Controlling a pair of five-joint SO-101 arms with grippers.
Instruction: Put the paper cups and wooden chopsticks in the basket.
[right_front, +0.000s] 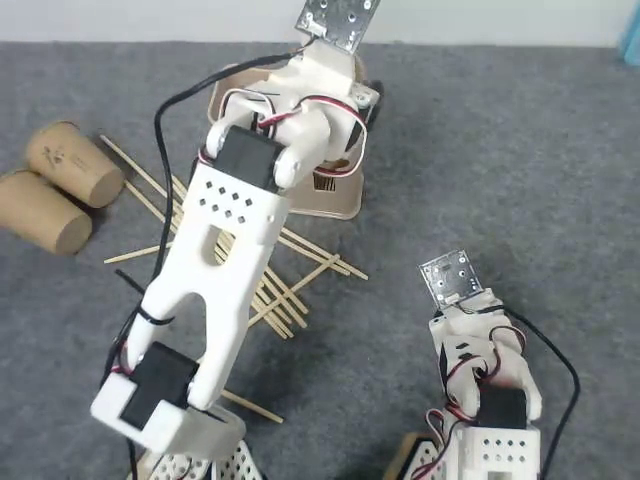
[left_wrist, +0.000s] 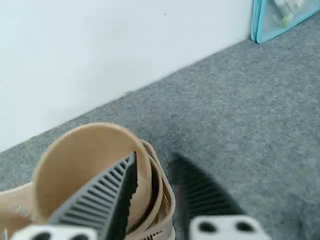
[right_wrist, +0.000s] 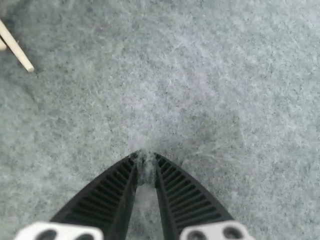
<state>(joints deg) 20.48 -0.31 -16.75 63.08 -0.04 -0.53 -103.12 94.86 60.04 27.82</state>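
Note:
A beige basket (right_front: 335, 200) stands at the table's far middle, and my left arm (right_front: 235, 230) stretches up to it. My left gripper (left_wrist: 153, 165) hangs over the basket (left_wrist: 150, 232), open, with one finger (left_wrist: 107, 197) inside the mouth of a tan paper cup (left_wrist: 75, 165) that lies in it. Two more paper cups (right_front: 75, 165) (right_front: 40, 212) lie on their sides at the far left. Wooden chopsticks (right_front: 300, 280) lie scattered on the grey carpet, partly under the left arm. My right gripper (right_wrist: 145, 160) is shut and empty, tips near bare carpet, at the near right.
Two chopstick ends show off to one side of my right gripper. The right arm (right_front: 480, 380) sits at the near right. A white wall runs behind the basket, and a teal object (left_wrist: 285, 15) leans at the far right.

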